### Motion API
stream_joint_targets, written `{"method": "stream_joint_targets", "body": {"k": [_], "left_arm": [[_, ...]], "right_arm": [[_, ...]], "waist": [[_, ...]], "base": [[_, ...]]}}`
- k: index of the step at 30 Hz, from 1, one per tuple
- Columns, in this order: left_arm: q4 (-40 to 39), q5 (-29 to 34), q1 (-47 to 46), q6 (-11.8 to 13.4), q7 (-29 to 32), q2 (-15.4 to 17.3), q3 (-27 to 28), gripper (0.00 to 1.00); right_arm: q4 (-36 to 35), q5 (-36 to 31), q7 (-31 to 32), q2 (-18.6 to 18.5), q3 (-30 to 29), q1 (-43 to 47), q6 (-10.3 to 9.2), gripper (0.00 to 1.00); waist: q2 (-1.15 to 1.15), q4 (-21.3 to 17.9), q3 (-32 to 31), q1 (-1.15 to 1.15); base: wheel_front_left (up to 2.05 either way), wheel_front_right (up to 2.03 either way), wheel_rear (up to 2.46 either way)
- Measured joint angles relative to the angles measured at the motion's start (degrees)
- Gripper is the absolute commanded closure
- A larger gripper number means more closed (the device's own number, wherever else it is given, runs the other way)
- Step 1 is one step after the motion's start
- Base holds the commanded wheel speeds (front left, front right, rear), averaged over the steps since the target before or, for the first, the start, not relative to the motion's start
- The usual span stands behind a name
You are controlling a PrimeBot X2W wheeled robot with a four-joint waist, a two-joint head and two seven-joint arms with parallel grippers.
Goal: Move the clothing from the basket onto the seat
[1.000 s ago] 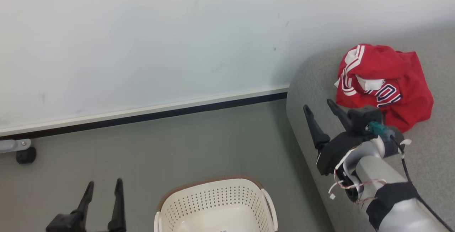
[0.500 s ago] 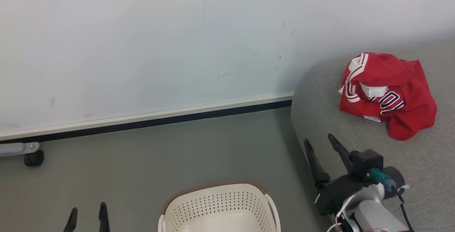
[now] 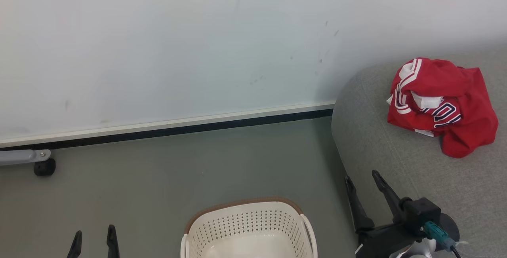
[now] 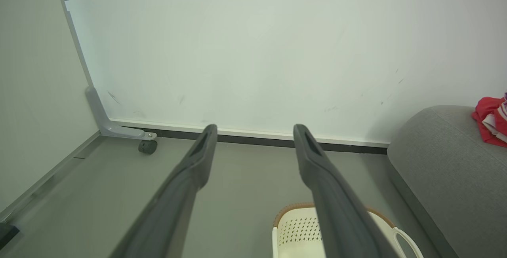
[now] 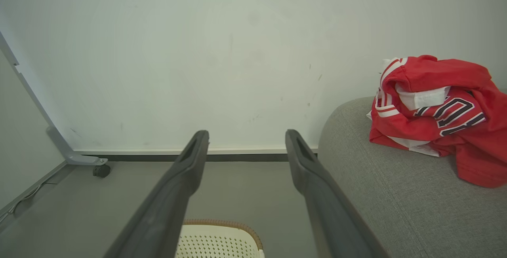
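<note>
Clothing (image 3: 455,88) on seat (image 3: 396,167); basket (image 3: 245,226) on floor (image 3: 178,171)

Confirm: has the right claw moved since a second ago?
Yes. The right claw, open, has pulled back from the clothing toward the near edge of the seat.

Withdrew right gripper (image 3: 361,175) from beside the clothing (image 3: 443,107) toward 5 o'clock, now well apart; moved left gripper (image 3: 94,229) toward 7 o'clock, fingertips at the edge.

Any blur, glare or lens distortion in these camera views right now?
Head view: soft even light, no glare, sharp; the red jersey casts a faint shadow on the grey seat. Left wrist view: its own fingers loom oversized. Right wrist view: jersey numerals crisp.
</note>
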Motion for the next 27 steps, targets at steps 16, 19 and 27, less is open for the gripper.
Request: {"method": "stream_joint_targets", "body": {"k": [16,19,27], "left_arm": [[-2.24,3.33,0.62,0.18,-0.01,0.02,-0.16,0.00],[-2.27,3.59,0.61,0.18,-0.01,0.10,-0.12,0.00],[-2.22,4.44,0.61,0.18,-0.01,0.27,-0.09,0.00]], "right_arm": [[-7.23,-2.37,0.00,0.00,-3.38,6.21,-1.09,0.00],[-7.98,-2.60,0.00,0.00,-3.86,6.41,-1.09,0.00],[-8.92,-3.18,0.00,0.07,-4.67,6.78,-1.52,0.00]], "waist": [[0.00,0.26,0.86,0.00],[0.00,0.27,0.97,0.00],[0.00,0.44,1.05,0.00]], "base": [[0.00,0.00,0.00],[0.00,0.00,0.00],[0.00,0.00,0.00]]}}
